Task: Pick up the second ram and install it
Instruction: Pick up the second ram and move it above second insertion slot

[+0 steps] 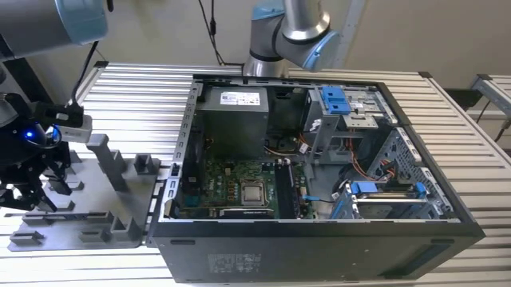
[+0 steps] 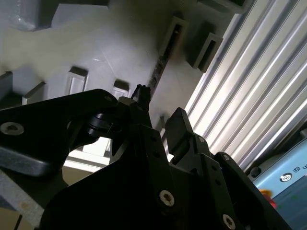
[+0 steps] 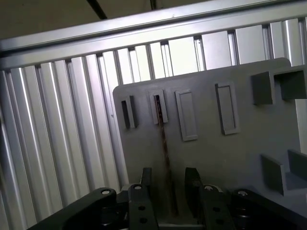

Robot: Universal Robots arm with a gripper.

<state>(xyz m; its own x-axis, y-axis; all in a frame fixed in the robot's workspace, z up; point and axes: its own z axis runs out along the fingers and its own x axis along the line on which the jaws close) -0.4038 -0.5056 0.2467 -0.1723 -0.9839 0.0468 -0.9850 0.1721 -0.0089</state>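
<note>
Because the second ram (image 3: 164,143) stands on its edge and turns that edge toward me, it appears in both wrist views as one thin dark strip, and the chips and marks on its flat faces are hidden. My claw (image 3: 169,177) is set narrow with its jaws parted. One of my fingers (image 3: 146,184) stands on each side of the strip. A sliver of grey shows between each finger and the board, so neither touches it. The stick's far end sits in a raised socket block (image 3: 159,108) just beyond my fingertips, and its near end is cut off behind my claw's black body. The block belongs to a grey tray (image 3: 211,158) carrying several like blocks, and the tray rests on a ribbed metal table (image 3: 57,143). In the exterior view my claw hangs over this tray, and its tips are hard to tell from the dark linkage. Well apart from my claw, toward the exterior view's right, lies an uncovered computer case (image 1: 319,251) with its motherboard (image 1: 231,179) exposed. A white label (image 1: 242,97) on the grey box inside carries print I cannot make out.
</note>
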